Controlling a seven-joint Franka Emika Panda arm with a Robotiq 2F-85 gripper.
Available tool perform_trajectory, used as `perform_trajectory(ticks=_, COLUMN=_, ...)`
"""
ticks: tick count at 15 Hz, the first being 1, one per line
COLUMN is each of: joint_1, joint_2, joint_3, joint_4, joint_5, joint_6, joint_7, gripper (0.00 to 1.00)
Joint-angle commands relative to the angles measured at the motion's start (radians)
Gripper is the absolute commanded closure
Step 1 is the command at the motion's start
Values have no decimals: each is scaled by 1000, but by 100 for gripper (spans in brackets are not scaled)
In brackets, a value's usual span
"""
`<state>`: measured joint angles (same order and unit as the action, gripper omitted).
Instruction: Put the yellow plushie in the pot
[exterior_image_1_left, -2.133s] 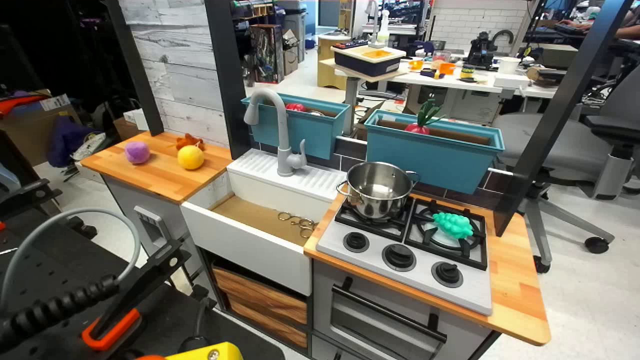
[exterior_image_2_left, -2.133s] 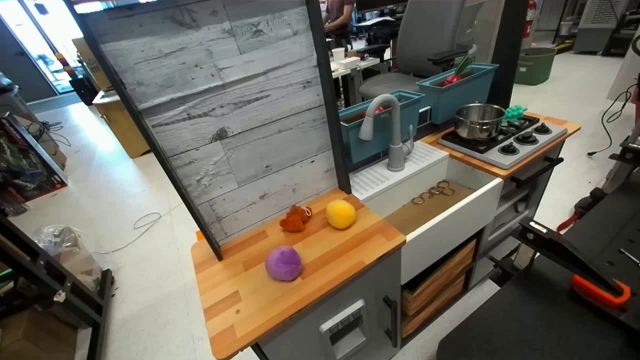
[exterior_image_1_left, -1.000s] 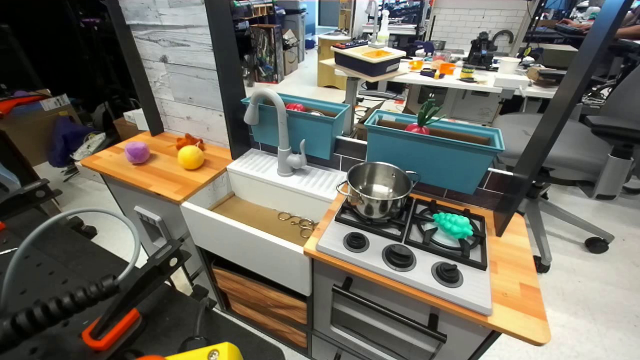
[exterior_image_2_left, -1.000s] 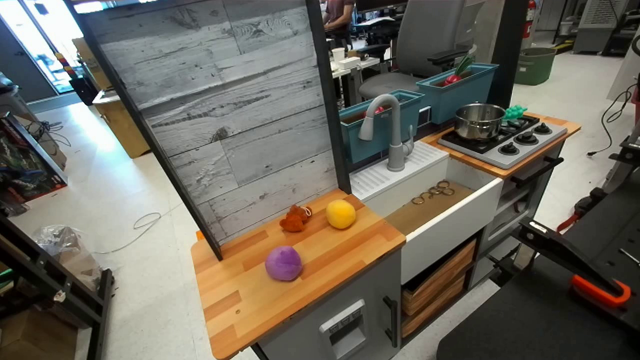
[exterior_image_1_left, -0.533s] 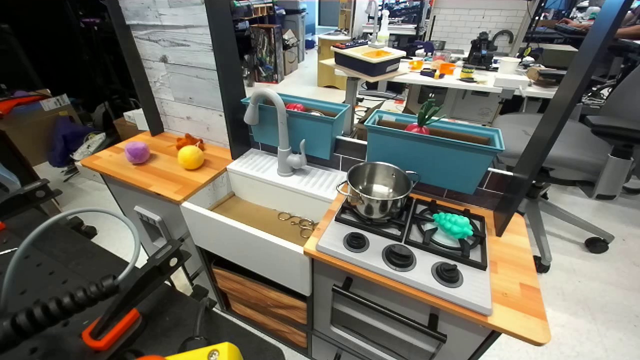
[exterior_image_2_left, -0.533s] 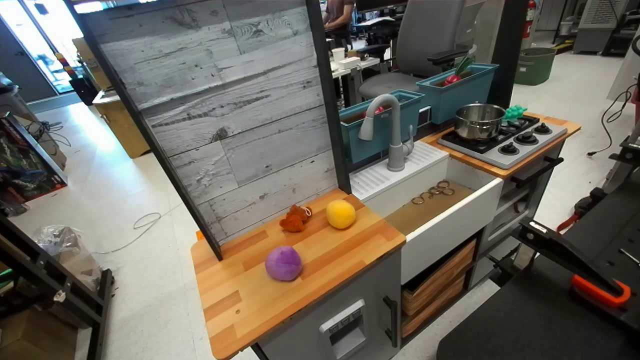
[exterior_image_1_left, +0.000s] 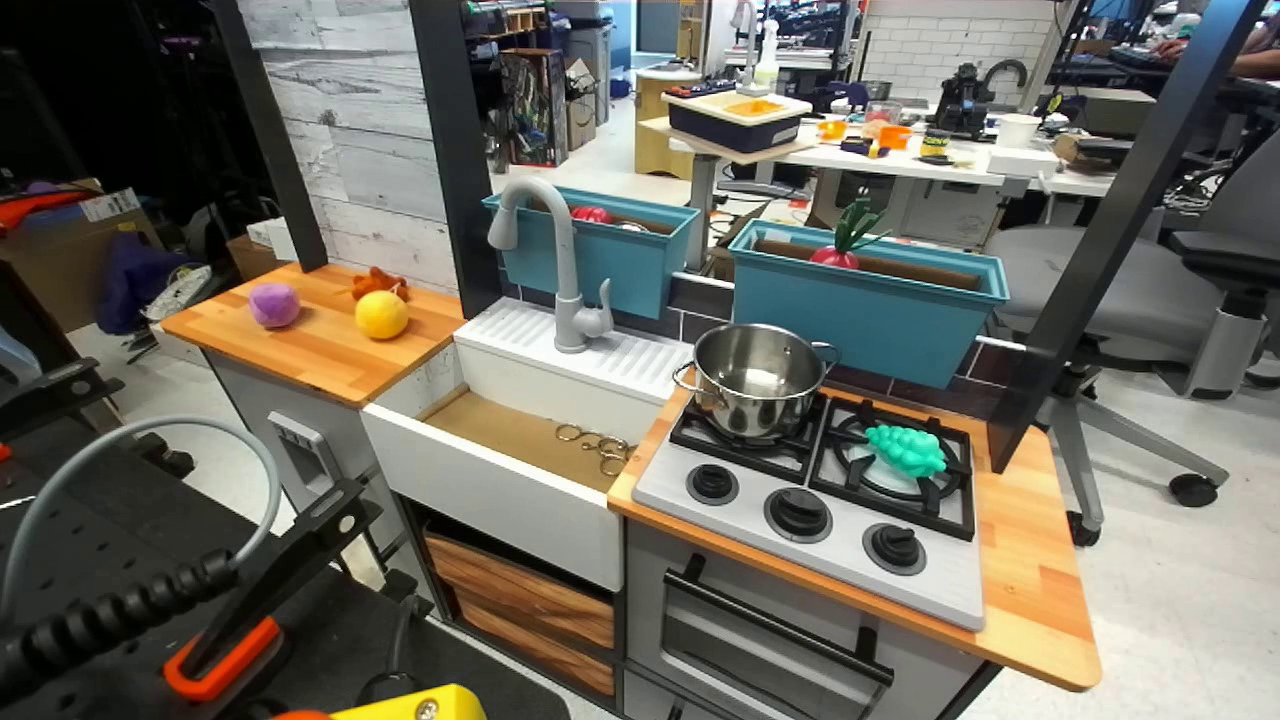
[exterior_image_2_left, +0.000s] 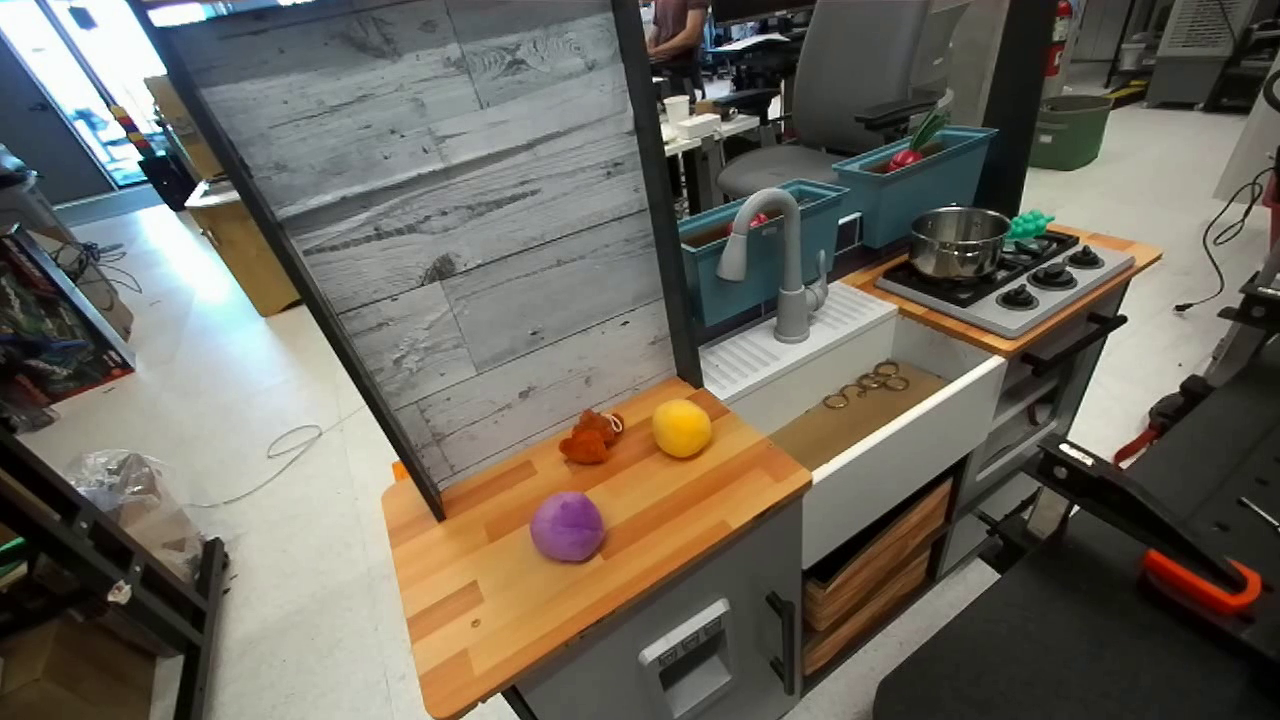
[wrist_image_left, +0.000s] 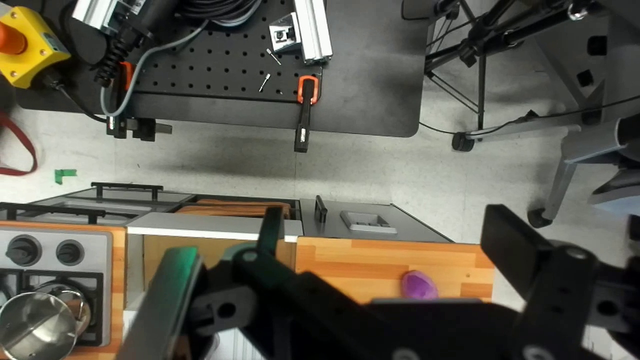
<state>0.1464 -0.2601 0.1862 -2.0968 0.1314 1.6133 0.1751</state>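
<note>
The yellow plushie (exterior_image_1_left: 381, 316) is round and sits on the wooden counter (exterior_image_1_left: 330, 355) in both exterior views (exterior_image_2_left: 682, 429). It does not show in the wrist view. The pot (exterior_image_1_left: 755, 405), shiny steel with side handles, stands upright on the stove's burner nearer the sink. It also shows in an exterior view (exterior_image_2_left: 955, 246) and at the lower left of the wrist view (wrist_image_left: 36, 325). No toy is visible inside it. My gripper (wrist_image_left: 382, 227) shows only in the wrist view. Its fingers are wide apart with nothing between them, and it is high above the counter and sink.
A purple toy (exterior_image_2_left: 567, 526) and an orange-red toy (exterior_image_2_left: 590, 438) lie near the plushie. The sink (exterior_image_1_left: 490, 490) with metal rings and the tall grey faucet (exterior_image_1_left: 565, 260) stand between counter and stove. A green toy (exterior_image_1_left: 906, 451) lies on the other burner. Blue planters (exterior_image_1_left: 870, 300) stand behind.
</note>
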Motion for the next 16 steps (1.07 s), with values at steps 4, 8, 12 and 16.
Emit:
perform_trajectory(ticks=4, joint_1=4, joint_2=194, joint_3=9, joint_4=40, joint_5=-93, joint_6=198, joint_7=-32, gripper=0)
perform_trajectory(ticks=8, joint_1=19, joint_2=305, joint_3=12, joint_4=59, joint_5=-153, joint_6=371, joint_7=-35, gripper=0)
perform_trajectory(ticks=12, joint_1=45, joint_2=422, joint_3=7, joint_4=86, joint_5=-240, joint_6=502, joint_7=-21, gripper=0)
perform_trajectory(ticks=16, joint_1=68, joint_2=536, joint_3=-10, joint_4=113, joint_5=-316, joint_6=637, joint_7=-4, gripper=0)
